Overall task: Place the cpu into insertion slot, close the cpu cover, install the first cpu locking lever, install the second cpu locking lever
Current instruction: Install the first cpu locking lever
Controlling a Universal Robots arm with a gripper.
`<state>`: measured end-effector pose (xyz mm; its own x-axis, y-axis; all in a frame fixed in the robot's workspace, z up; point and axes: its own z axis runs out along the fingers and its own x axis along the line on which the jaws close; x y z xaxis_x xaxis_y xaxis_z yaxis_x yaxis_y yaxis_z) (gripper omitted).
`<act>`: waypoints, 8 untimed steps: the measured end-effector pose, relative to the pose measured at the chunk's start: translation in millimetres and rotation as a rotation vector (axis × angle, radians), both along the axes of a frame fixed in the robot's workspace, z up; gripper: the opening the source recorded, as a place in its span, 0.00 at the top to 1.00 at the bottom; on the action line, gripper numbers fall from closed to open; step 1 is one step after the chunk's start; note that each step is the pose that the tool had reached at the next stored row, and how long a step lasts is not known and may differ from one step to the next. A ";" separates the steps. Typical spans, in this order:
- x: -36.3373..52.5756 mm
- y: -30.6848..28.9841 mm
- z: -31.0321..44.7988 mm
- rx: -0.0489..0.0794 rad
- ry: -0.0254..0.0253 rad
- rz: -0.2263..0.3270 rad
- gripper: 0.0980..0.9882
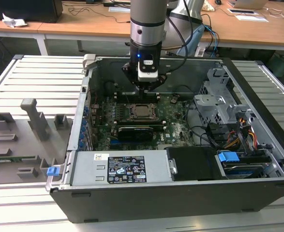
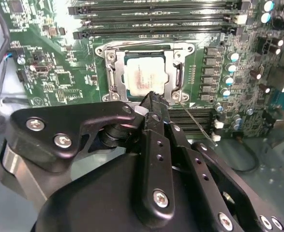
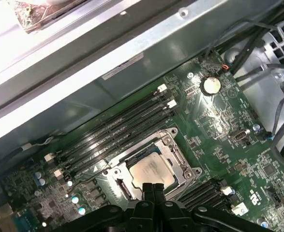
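**Claw shut over the socket, chip seated**

I have the claw (image 1: 149,87) lowered into the open computer case (image 1: 258,92), which sits on the slatted surface (image 1: 35,77). Its fingers (image 3: 146,193) are pressed together with nothing pinched between them; both wrist views show them meeting in one narrow black tip.

The cpu (image 2: 144,77) lies in the insertion slot (image 2: 108,54) on the green motherboard (image 2: 59,72), pale metal face up and level. From what I can see, the cpu cover (image 2: 113,79) lies flat around it, and the chip shows through its square window. In the first wrist view the same chip (image 3: 151,171) sits just beyond the claw's tip (image 3: 154,187).

In the second wrist view the tip (image 2: 151,99) lines up with the edge of the cover frame nearest the camera. I cannot tell whether it touches the metal or hangs just above it. The exterior view puts the claw over the socket, with the chip (image 1: 142,110) visible below it.

The long black memory slots (image 2: 156,21) run along the far side of the socket from the claw. A round coin battery (image 3: 211,85) sits well apart from it on the board. A grey power supply (image 1: 122,169) fills the case's near edge, and grey holders (image 1: 33,116) stand on the surface at the exterior view's left.
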<state>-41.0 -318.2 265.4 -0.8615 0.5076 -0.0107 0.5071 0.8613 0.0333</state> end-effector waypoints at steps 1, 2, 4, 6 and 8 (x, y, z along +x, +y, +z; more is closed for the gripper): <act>0.0 0.0 0.0 0.000 0.0000 0.015 0.99; 0.0 0.0 0.0 0.000 0.0000 0.031 0.99; 0.0 0.0 0.0 0.000 0.0000 0.042 0.99; 0.0 0.0 0.0 0.000 0.0000 0.054 0.99; 0.0 0.0 0.0 0.000 0.0000 0.069 0.99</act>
<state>-41.0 -318.2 265.4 -0.8945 0.4469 -0.0107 0.4463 0.8943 0.0332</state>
